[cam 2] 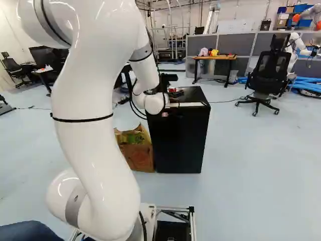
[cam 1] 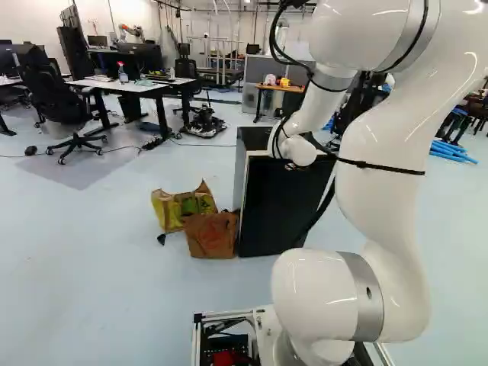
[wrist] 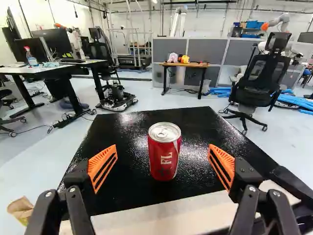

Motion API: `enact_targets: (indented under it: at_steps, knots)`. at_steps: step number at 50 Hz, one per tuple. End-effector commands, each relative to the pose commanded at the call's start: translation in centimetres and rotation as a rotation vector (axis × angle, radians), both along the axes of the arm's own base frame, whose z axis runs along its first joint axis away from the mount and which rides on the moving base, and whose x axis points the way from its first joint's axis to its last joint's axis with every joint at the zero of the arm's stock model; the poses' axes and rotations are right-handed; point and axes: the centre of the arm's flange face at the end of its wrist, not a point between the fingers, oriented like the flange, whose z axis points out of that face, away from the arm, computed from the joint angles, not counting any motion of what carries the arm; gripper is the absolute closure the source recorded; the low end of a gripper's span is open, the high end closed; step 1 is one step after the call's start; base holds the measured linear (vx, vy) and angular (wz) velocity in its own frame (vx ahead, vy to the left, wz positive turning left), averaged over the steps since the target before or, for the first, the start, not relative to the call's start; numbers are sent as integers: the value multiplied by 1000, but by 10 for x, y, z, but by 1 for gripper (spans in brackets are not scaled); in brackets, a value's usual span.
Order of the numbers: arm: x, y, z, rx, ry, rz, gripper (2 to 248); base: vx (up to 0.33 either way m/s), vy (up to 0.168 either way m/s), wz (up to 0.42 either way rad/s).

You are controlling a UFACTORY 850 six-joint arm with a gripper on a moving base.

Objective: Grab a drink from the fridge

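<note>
Over the left half of the right base view, the white arm (cam 2: 93,135) rises and reaches towards the black mini fridge (cam 2: 178,140), which stands just right of the middle. At the fridge's top, the jaws are spread wide, with one orange pad (wrist: 103,165) to each side of the way ahead. The red soda can (wrist: 165,159) stands on this top, its long axis upright, in line with the gap and apart from both pads. So, I judge, closing across its body needs little sideways correction; how much forward reach remains, I cannot tell.
</note>
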Motion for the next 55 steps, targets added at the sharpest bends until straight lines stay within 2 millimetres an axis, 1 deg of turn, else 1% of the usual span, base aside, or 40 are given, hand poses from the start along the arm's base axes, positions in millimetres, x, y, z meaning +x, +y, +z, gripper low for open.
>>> enact_targets:
  at_steps: [18, 33, 55]
  knots:
    - [14, -1, -15, -6, -45, 4, 3, 0, 0, 0]
    - [24, -4, -32, -3, -33, 3, 3, 0, 0, 0]
    - [34, -9, -34, -5, -40, -2, 3, 0, 0, 0]
